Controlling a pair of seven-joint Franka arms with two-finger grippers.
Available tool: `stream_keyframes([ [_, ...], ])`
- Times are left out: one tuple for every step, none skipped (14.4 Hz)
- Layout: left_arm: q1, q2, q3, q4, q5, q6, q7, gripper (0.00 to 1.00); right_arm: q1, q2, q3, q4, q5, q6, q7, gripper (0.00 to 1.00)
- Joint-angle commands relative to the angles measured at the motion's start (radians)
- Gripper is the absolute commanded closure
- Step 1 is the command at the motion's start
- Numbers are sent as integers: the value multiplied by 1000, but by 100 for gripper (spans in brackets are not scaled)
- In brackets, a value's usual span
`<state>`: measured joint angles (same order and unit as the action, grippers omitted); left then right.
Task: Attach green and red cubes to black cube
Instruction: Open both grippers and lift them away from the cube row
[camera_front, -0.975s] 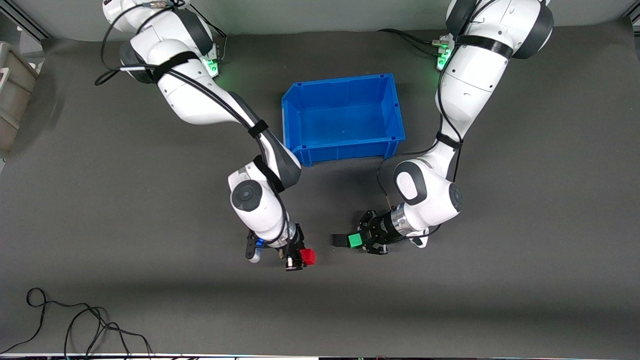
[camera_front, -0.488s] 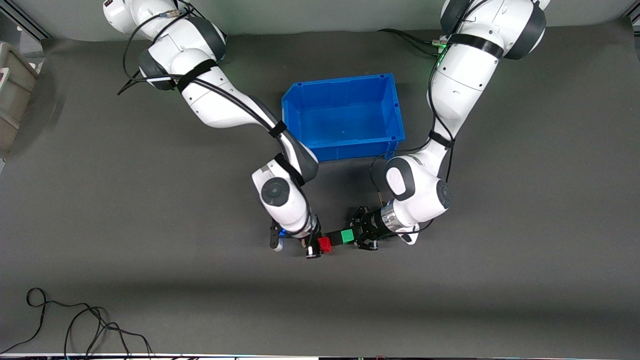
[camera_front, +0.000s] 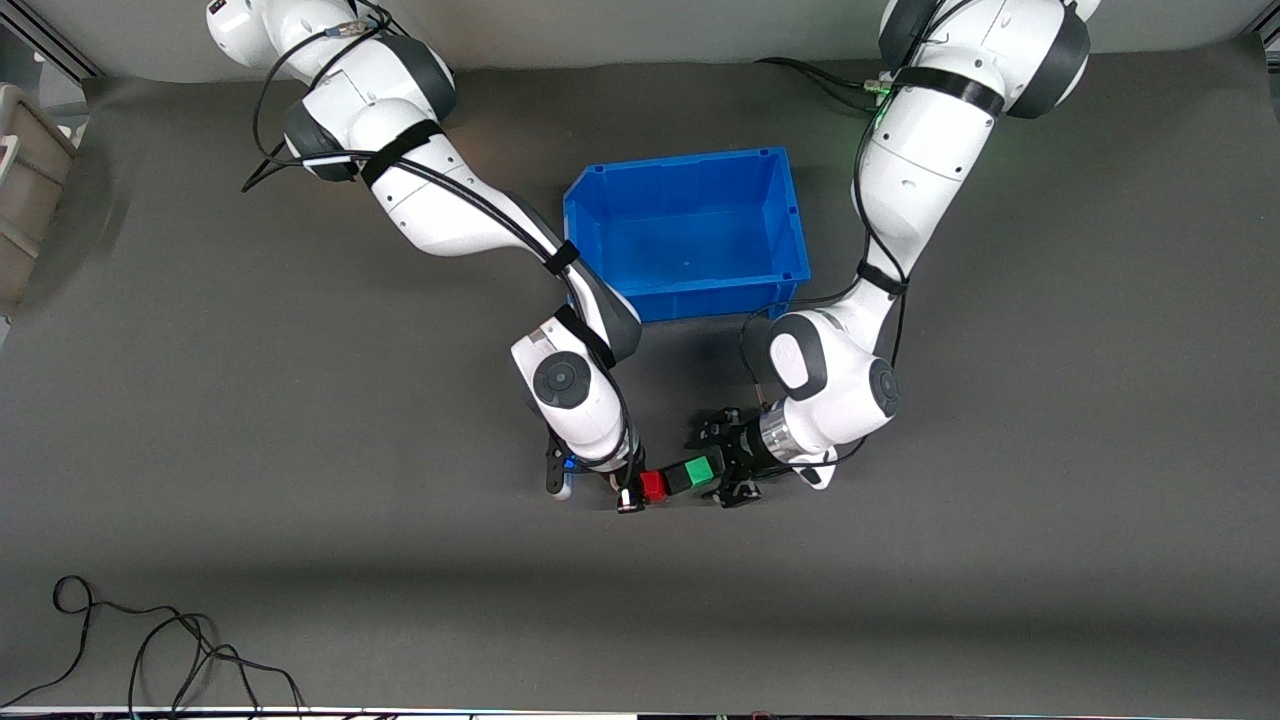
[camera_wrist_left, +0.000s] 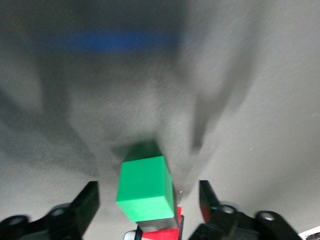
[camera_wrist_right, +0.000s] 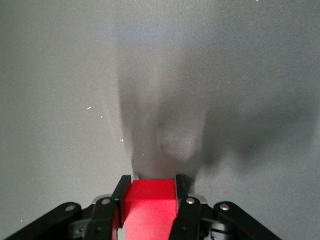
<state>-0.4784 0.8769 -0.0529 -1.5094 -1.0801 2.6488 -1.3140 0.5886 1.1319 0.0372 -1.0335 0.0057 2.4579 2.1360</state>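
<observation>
Front view | right gripper (camera_front: 632, 492) clamped on small red plastic cube (camera_front: 653, 486) | matte black cube (camera_front: 678, 478) joined at its 3 o'clock | bright green cube (camera_front: 700, 470) next | left gripper (camera_front: 722, 468) fingers spread, clear of green cube | blue plastic bin (camera_front: 600, 270) at 12 o'clock.

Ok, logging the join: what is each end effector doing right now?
Left end effector: open, fingers clear of the green cube.
Right end effector: shut on the red cube.

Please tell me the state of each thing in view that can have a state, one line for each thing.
Red cube: held in the right gripper, joined to the black cube.
Black cube: in the middle of the row, between red and green.
Green cube: on the black cube's other end, between open fingers, not gripped.
Left gripper: open.
Blue bin: empty.
</observation>
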Motion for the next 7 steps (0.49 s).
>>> stream_keyframes([
  [3,-96,48,-102,49,-9,-7,0,25,39,-8,13,-7,1,39,39],
  [3,-140,71,-154,52,-13,12,0,23,39,-11,13,-7,1,39,22],
  [7,-183,100,-199,52,-47,57,0,22,37,-14,13,-9,1,36,1],
  [33,-222,123,-227,54,-115,109,0,19,22,-14,6,-9,1,32,0],
  [61,-257,139,-242,58,-197,143,0,17,-21,-17,-26,-9,1,27,0],
  [101,-295,177,-250,104,-296,174,0,16,-112,-34,-121,-9,3,22,0],
  [128,-326,209,-247,179,-410,183,0,16,-212,-52,-226,-13,4,9,0],
])
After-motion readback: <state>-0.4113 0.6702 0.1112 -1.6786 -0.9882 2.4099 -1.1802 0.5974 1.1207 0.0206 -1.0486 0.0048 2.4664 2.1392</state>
